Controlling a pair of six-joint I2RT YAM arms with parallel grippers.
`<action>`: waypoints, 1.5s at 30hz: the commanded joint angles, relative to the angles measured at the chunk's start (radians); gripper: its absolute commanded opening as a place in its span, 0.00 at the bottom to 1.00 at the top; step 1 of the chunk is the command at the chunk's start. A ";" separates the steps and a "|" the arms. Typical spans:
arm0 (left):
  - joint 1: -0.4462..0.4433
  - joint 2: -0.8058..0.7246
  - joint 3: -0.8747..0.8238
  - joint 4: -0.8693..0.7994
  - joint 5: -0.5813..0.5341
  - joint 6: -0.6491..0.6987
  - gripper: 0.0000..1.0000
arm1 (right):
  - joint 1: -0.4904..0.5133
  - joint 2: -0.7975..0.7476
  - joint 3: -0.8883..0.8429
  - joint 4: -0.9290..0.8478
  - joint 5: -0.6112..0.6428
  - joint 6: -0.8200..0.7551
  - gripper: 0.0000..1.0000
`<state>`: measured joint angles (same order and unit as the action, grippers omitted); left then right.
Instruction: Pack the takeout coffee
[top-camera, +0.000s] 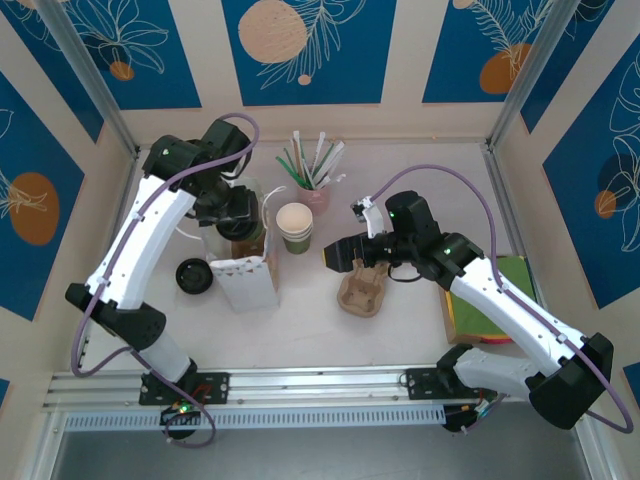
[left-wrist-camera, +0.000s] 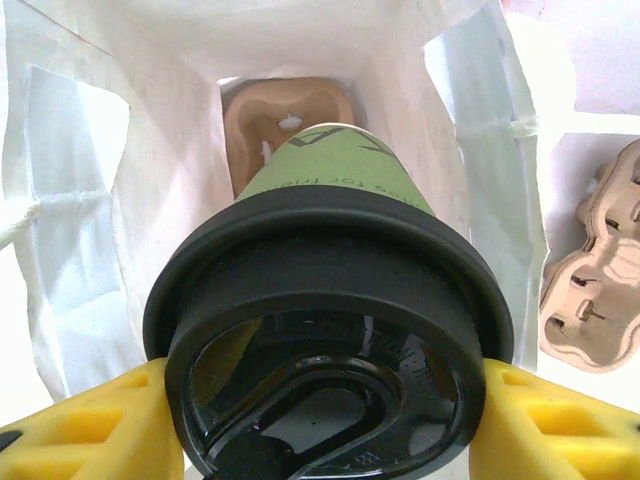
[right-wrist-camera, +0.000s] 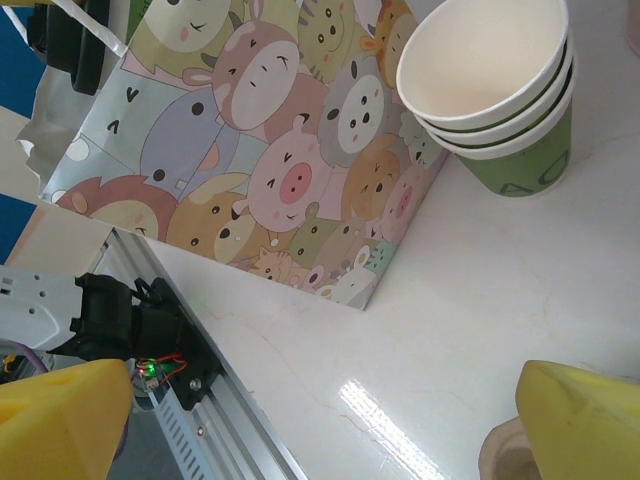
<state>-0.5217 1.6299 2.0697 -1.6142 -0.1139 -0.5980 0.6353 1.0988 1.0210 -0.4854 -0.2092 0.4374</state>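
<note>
The takeout coffee (left-wrist-camera: 335, 250), a green paper cup under a black lid, hangs bottom-first in the mouth of the open paper bag (left-wrist-camera: 90, 200). My left gripper (left-wrist-camera: 325, 420) is shut on it, one yellow finger on each side of the lid. A brown cardboard carrier (left-wrist-camera: 285, 105) lies at the bottom of the bag. From above, the left gripper (top-camera: 238, 212) hovers over the bag's (top-camera: 245, 282) far end. My right gripper (top-camera: 340, 257) stands open and holds nothing, well above the table beside a second carrier (top-camera: 362, 290).
A stack of lidless green cups (top-camera: 296, 228) and a pink cup of straws (top-camera: 315, 190) stand to the right of the bag. A loose black lid (top-camera: 193, 275) lies left of it. Coloured sheets (top-camera: 495, 300) sit at the right edge. The cartoon-printed bag wall (right-wrist-camera: 270, 150) faces the right gripper (right-wrist-camera: 325, 420).
</note>
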 joint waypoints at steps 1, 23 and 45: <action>0.006 -0.038 0.021 -0.173 -0.019 -0.025 0.56 | 0.006 -0.005 0.002 0.007 -0.018 0.006 0.99; 0.005 -0.248 -0.043 -0.172 0.013 -0.041 0.57 | 0.021 0.027 0.004 0.022 -0.003 0.007 0.99; 0.005 -0.393 -0.016 -0.127 0.173 0.026 0.57 | 0.080 0.096 0.010 0.047 0.087 0.053 0.99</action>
<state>-0.5217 1.2610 2.0315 -1.6142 0.0006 -0.5930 0.7078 1.1942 1.0210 -0.4480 -0.1425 0.4767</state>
